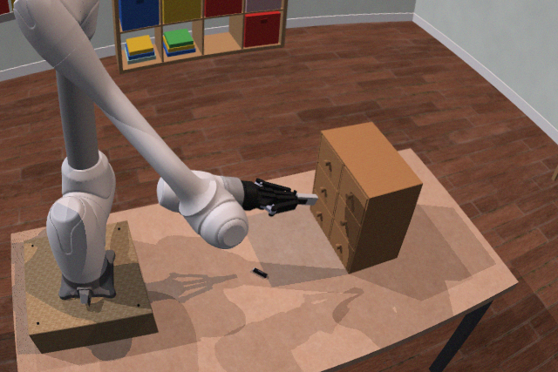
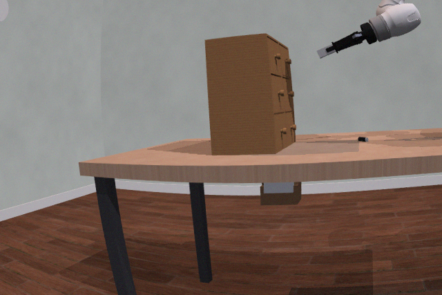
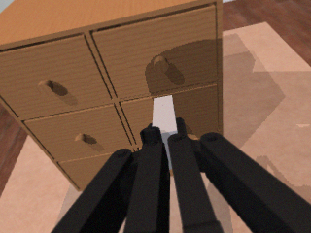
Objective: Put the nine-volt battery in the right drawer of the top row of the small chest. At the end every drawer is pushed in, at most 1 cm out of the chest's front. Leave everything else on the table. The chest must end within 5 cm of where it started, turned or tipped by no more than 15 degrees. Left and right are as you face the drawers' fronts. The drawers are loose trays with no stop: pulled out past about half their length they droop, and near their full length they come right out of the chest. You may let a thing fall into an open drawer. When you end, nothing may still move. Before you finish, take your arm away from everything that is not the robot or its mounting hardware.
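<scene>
Brown wood-grain chest (image 1: 376, 165), black battery (image 1: 260, 273), pale wood table (image 1: 405, 314), white arm (image 1: 112, 98).

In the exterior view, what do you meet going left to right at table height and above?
Chest → gripper, shut on nothing and raised in front of the drawers → battery lying on the table → the arm's wrist at the upper right.
</scene>
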Controlling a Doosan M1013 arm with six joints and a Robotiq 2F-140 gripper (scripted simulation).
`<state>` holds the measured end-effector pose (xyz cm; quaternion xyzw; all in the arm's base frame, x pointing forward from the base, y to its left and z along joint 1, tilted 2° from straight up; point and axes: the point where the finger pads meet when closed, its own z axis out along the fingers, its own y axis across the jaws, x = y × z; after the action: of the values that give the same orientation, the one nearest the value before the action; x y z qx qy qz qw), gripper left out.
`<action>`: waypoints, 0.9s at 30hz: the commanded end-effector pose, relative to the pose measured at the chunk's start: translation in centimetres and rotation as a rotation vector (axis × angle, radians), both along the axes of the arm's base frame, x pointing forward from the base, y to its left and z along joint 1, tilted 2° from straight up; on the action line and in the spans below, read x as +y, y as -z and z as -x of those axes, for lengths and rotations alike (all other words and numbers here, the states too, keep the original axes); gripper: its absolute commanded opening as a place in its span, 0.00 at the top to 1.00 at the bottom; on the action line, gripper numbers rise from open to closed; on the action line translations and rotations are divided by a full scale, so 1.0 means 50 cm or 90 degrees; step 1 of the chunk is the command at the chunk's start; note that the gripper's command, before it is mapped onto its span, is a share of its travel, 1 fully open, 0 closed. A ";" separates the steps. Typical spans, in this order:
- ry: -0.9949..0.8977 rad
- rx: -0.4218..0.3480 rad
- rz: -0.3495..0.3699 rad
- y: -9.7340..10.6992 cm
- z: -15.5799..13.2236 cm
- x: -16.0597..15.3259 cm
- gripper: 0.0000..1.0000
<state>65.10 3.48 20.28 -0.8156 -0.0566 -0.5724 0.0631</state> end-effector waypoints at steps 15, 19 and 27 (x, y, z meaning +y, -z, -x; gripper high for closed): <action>-0.002 0.022 0.003 -0.006 0.007 -0.001 1.00; -0.003 0.041 0.006 -0.011 0.012 -0.001 1.00; -0.004 0.091 0.015 -0.024 0.025 -0.005 1.00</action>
<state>64.12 3.25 21.23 -0.8449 -0.0588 -0.5286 0.0566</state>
